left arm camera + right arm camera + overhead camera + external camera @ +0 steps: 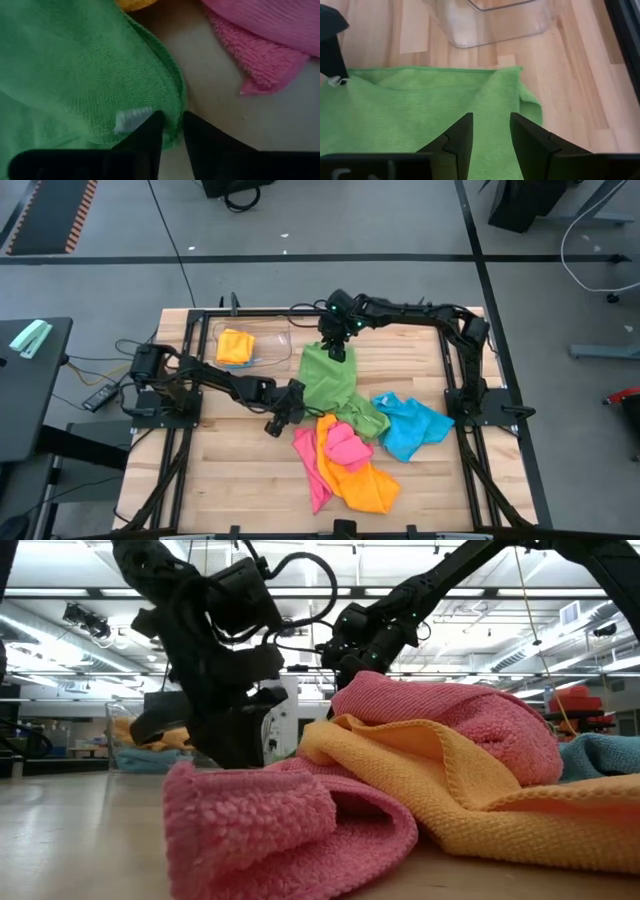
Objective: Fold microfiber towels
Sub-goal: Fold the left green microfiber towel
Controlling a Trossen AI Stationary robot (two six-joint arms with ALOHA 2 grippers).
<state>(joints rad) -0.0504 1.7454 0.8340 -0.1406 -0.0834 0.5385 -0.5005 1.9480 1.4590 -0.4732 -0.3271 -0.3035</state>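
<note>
Pinching the green towel [75, 65] at its near hemmed corner, my left gripper [172, 131] has its fingers narrowly apart around the edge by the white tag [132, 119]. My right gripper [490, 131] has its fingers parted over the towel's far edge by the clear bin [490, 20]. Soft, light, floppy cloth; I'd take corners. Pink towel [345, 448], orange towel [365, 485] and blue towel [410, 425] lie heaped beside it.
</note>
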